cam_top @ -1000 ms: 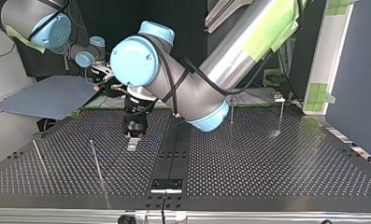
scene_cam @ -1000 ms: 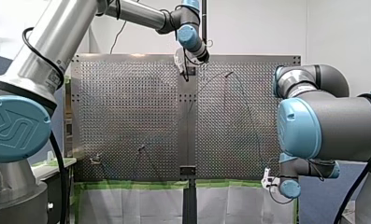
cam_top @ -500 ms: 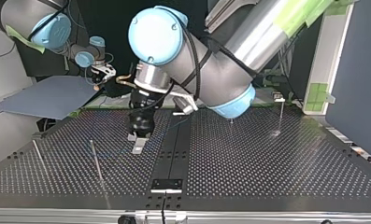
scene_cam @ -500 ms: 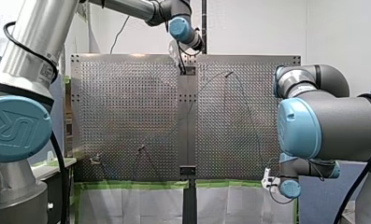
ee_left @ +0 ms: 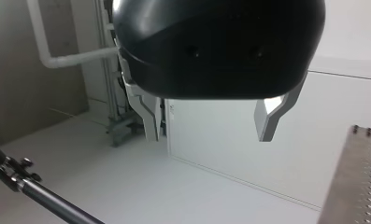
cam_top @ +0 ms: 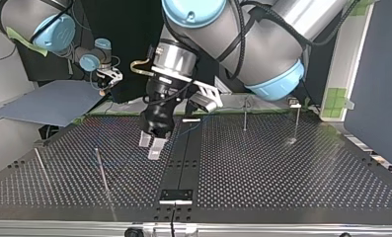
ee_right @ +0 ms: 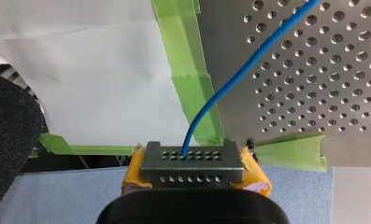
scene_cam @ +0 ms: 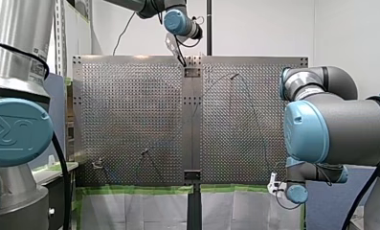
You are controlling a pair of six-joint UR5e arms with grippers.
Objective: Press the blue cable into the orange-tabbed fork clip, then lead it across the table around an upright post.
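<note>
My left arm's black pincer with metal fingers [cam_top: 149,146] hangs over the silver perforated metal tabletop [cam_top: 282,168], a little left of the dark centre strip [cam_top: 183,163] in the top view. Its fingers [cam_top: 144,140] stand apart and tilt down towards the tabletop without touching it. In the left wrist view the same pincer [ee_left: 209,133] is spread wide with nothing between its fingers, and only a corner of the tabletop [ee_left: 356,186] shows beside it. In the front view it [scene_cam: 183,60] sits at the far edge of the tabletop, near the middle.

My right arm's pincer with yellow pads [ee_right: 191,161] is clamped on the thin blue cable [ee_right: 230,79]. The cable rises out of the grey perforated block between the pads [ee_right: 132,171]. It then curves over the strip of green tape [ee_right: 188,56] on the tabletop's edge and runs on across the holes of the tabletop [ee_right: 314,93]. In the front view this pincer [scene_cam: 275,184] is off the near right corner of the tabletop, and a thin dark line of cable [scene_cam: 257,124] arcs away from it towards the far side. In the top view it [cam_top: 106,81] is far back at the left, above a flat blue-grey sheet [cam_top: 50,101].

Two slim upright metal posts [cam_top: 245,114] [cam_top: 296,121] stand at the far right of the top view, well apart from both pincers. Two leaning thin rods [cam_top: 102,170] [cam_top: 43,168] stand at the near left.
</note>
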